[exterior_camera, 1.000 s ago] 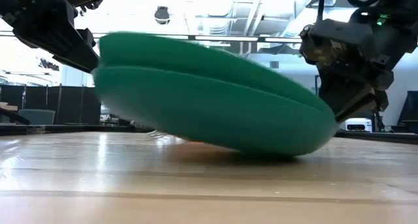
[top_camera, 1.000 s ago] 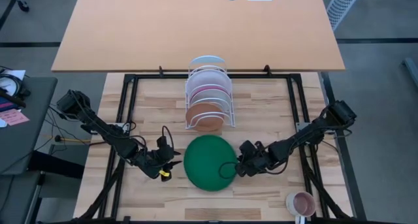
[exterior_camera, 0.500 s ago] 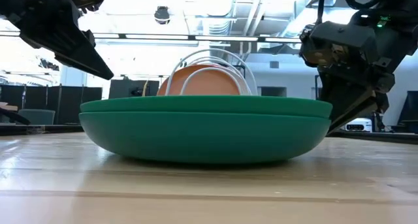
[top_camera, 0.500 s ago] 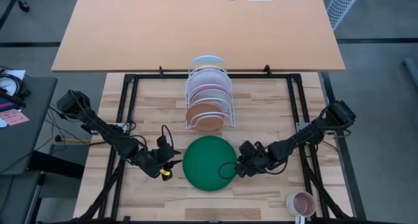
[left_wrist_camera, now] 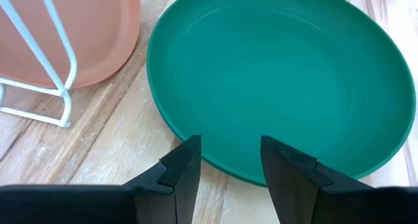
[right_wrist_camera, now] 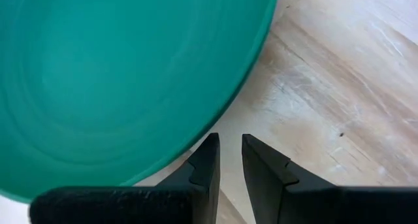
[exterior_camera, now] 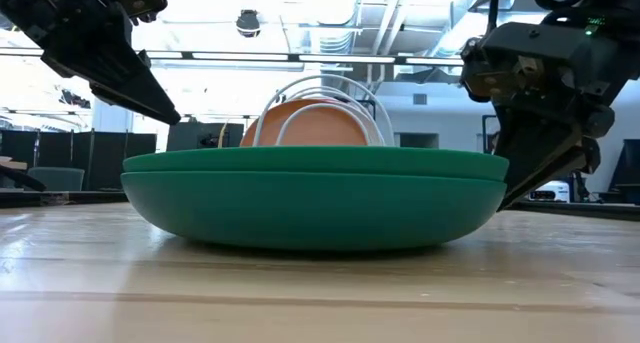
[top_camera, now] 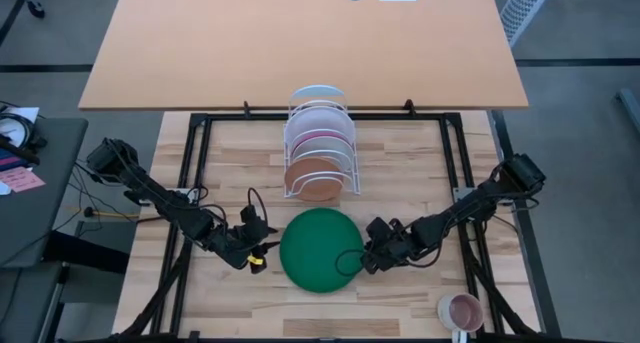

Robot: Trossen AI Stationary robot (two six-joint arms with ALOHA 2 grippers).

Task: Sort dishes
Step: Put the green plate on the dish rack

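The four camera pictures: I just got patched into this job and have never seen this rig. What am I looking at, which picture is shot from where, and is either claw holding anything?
You see two dark robot arms working at a wooden table. One picture looks straight down from above, one looks level across the tabletop, and two come from cameras on the arms' wrists, looking past each arm's own two fingers.

The big green plate lies flat on the table between the arms. Behind it stands a white wire rack holding the terracotta plate at the front, then the pink plate and white plate. A small pink mug sits near the table's front right corner.

The left gripper is open at the green plate's rim, not gripping it. The right gripper sits beside the opposite rim, fingers slightly apart, holding nothing.
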